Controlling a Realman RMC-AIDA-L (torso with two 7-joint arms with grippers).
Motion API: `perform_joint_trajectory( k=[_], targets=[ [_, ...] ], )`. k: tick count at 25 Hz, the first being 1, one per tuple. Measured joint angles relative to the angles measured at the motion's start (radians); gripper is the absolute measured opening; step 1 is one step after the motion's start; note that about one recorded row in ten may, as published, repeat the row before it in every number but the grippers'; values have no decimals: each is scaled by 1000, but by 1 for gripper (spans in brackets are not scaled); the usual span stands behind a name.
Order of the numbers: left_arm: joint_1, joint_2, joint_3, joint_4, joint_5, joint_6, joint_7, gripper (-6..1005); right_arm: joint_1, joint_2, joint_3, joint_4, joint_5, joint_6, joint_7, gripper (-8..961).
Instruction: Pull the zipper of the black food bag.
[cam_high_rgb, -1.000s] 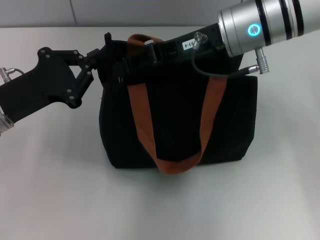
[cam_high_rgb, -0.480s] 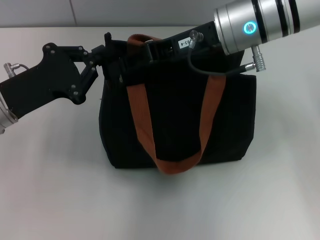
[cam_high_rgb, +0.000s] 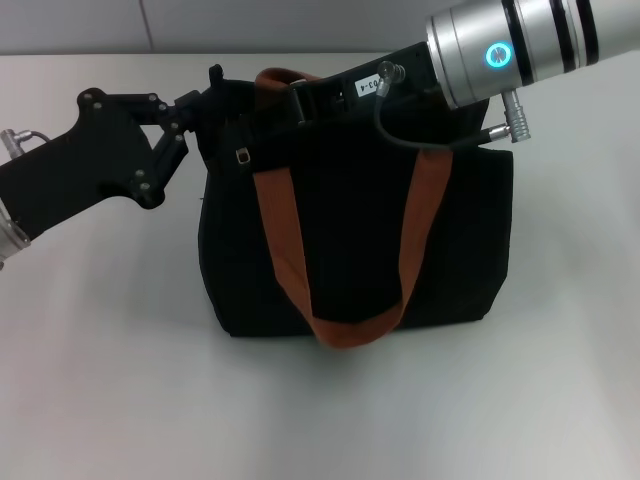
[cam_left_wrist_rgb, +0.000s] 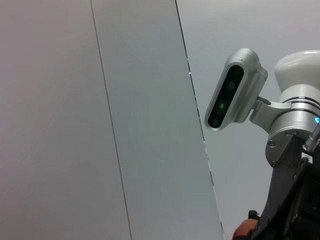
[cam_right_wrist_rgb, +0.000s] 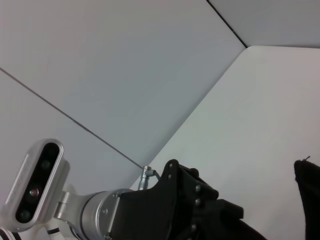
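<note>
The black food bag (cam_high_rgb: 350, 240) stands upright in the middle of the head view, its rust-brown strap handles (cam_high_rgb: 285, 240) hanging down its front. My left gripper (cam_high_rgb: 203, 103) is at the bag's top left corner, with its fingers closed on the fabric edge there. My right gripper (cam_high_rgb: 295, 100) reaches in low over the bag's top, and its tips are lost against the black fabric. A small silver metal piece (cam_high_rgb: 242, 155) hangs near the bag's upper left; I cannot tell whether it is the zipper. The zip track is hidden.
The bag rests on a white table (cam_high_rgb: 110, 380) with a grey wall behind it. The right arm's silver wrist (cam_high_rgb: 520, 45) and its cable (cam_high_rgb: 400, 135) hang over the bag's top right. The right wrist view shows the left gripper's black body (cam_right_wrist_rgb: 192, 200) and the bag's corner (cam_right_wrist_rgb: 306, 195).
My left gripper moved only slightly at the bag's corner. My right gripper closed a little at the bag's top.
</note>
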Motion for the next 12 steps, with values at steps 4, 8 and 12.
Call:
perform_joint_trajectory(
  k=[4, 8, 12],
  targets=[
    [6, 2, -1, 1, 0, 4, 0, 16, -2, 0, 0, -12, -15, 0, 1, 252],
    [8, 0, 3, 2, -1, 5, 0, 16, 0, 0, 0, -12, -18, 5, 0, 189],
    [9, 0, 4, 2, -1, 7, 1, 16, 2, 0, 0, -12, -19, 12, 0, 140]
  ],
)
